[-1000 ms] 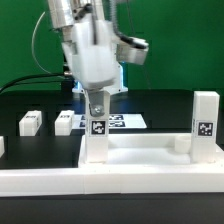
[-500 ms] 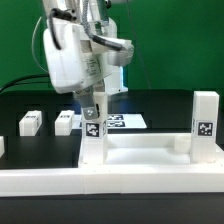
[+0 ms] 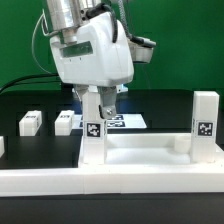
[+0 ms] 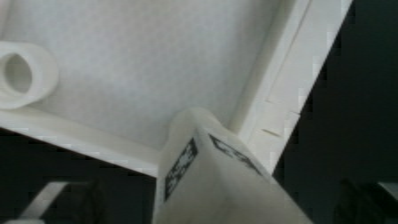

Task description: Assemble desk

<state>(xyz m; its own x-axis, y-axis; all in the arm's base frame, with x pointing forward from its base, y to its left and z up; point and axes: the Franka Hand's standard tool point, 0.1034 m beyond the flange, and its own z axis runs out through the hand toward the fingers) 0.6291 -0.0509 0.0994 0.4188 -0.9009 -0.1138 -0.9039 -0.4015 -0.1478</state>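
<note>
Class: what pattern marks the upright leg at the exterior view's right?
A black-and-white square tag on the white leg; best in exterior view.

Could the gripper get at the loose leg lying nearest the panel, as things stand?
Probably yes: the loose leg lies in the open on the black table, apart from its neighbour, nothing over it. The gripper hangs over the upright corner leg, apparently open.

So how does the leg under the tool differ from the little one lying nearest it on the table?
The upright leg stands in a corner of the panel; the loose leg lies on the black table, off the panel. The open tool hangs over the upright leg; the loose leg is untouched. Both are white with black-and-white tags.
</note>
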